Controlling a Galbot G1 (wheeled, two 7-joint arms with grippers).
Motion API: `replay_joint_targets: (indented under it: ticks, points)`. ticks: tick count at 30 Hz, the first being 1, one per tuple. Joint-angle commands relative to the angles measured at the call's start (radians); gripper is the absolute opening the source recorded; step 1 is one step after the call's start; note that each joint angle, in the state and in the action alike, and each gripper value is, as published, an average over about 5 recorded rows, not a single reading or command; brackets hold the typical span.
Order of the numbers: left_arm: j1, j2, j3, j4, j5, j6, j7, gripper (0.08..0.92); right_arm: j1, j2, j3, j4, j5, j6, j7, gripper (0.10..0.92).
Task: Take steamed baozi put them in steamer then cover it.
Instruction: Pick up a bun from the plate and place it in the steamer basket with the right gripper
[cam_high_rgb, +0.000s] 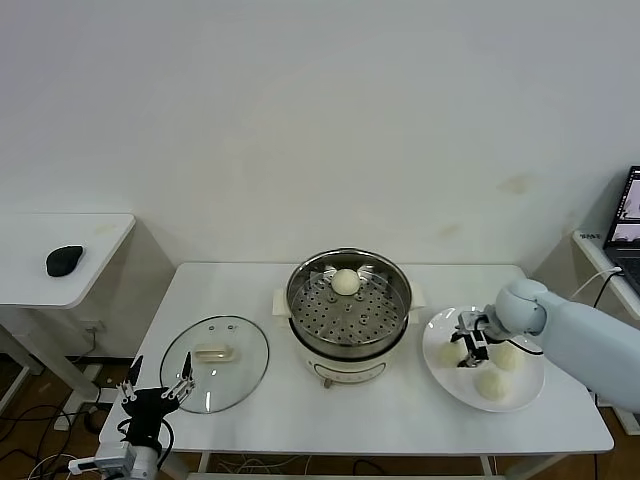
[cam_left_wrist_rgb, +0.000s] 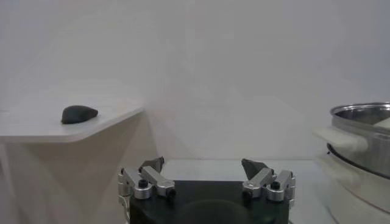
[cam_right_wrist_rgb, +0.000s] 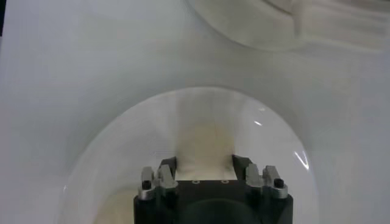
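Right pincer (cam_high_rgb: 470, 342) down over plate (cam_high_rgb: 436, 352), fingers astride bun (cam_right_wrist_rgb: 206, 145), seemingly clamping it for lift. 1 baozi (cam_high_rgb: 346, 282) already in steamer (cam_high_rgb: 349, 305). Cover (cam_high_rgb: 215, 362) parked on worktop (cam_high_rgb: 250, 415) (steamer mouth free). Left pincer (cam_high_rgb: 158, 392) idle, spread apart.

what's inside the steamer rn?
One baozi sits on the perforated floor of the steamer, toward its far side. The rest of the floor shows bare; nothing covers it, since the cover lies on the table.

even soft light, faint shadows; glare on the plate (cam_right_wrist_rgb: 292, 152).
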Motion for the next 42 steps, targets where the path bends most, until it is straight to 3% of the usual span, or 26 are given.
replay_joint_targets:
  ticks: [1,8,16,22,30,42]
  points:
    - [0.000,0.003,0.000,-0.002,-0.001,0.000,0.000,0.823,0.232,-0.094,-0.096,0.099,0.115,-0.046,-0.006,0.571]
    - [-0.008,0.009,0.009,-0.010,-0.004,0.003,0.001,0.823,0.608,-0.110,-0.336,0.185,0.292,-0.099,-0.011,0.573]
    - [-0.014,0.015,0.019,-0.016,-0.009,0.003,0.002,0.823,0.854,0.054,-0.506,0.247,0.512,-0.190,0.044,0.577]
    - [-0.017,0.019,0.018,-0.019,-0.011,0.003,0.002,0.823,0.803,0.238,-0.518,0.237,0.613,-0.275,0.131,0.577]
    - [-0.017,0.014,0.014,-0.014,-0.010,0.001,0.001,0.823,0.660,0.460,-0.485,0.101,0.662,-0.361,0.225,0.584]
    - [-0.023,0.000,0.007,-0.014,-0.007,-0.001,0.001,0.823,0.502,0.659,-0.455,-0.099,0.635,-0.390,0.259,0.585]
